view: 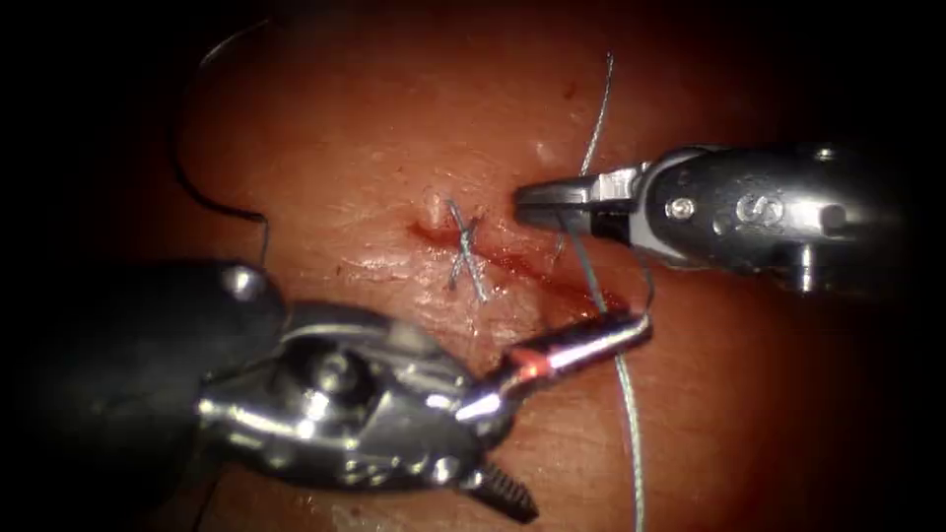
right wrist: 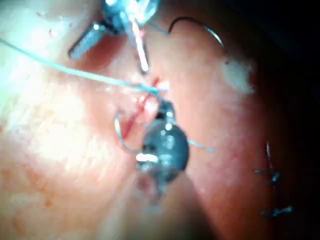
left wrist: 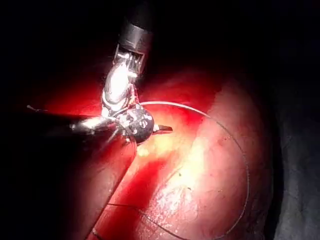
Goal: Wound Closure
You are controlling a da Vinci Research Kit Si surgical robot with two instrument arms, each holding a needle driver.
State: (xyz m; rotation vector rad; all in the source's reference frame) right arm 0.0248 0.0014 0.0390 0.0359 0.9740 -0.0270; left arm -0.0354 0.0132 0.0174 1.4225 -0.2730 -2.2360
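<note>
Endoscope view, stitch as clock centre: crossed X of pale thread over the cut, which runs from the stitch toward 4 o'clock with red fluid pooled along it on the tissue.

Right tool comes in from 3 o'clock. Its jaws are pressed together, pinching the thread just right of the stitch. The thread goes up toward 1 o'clock above the jaws and down toward 5 o'clock below them.

Left tool comes in from 8 o'clock. Its jaws are spread wide and hold nothing. The upper jaw lies along the cut's right end; the lower jaw points to 5 o'clock.

Needle: the dark curved wire at the upper left. Cannot tell whether it is in the tissue.

The needle lies at 10 o'clock, well apart from both tools.
</note>
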